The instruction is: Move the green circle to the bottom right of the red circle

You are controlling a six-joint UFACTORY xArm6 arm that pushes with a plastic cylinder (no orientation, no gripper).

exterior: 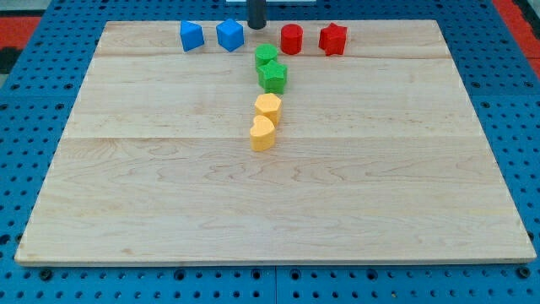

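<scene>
Approach step. No claw, bare rod; my tip (256, 26) at view's top, just above-left of green circle (266, 56). Green circle sits left-below red circle (291, 39), touching green star (272, 77). Next: push rightward, w/o dragging star.

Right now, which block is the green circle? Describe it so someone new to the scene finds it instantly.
Start at the row of four blocks along the wooden board's top edge, then look just below the gap between the blue cube and the red circle. The green circle sits there, just below my tip. Unlike the green star touching it from below, it is round and smaller.
</scene>
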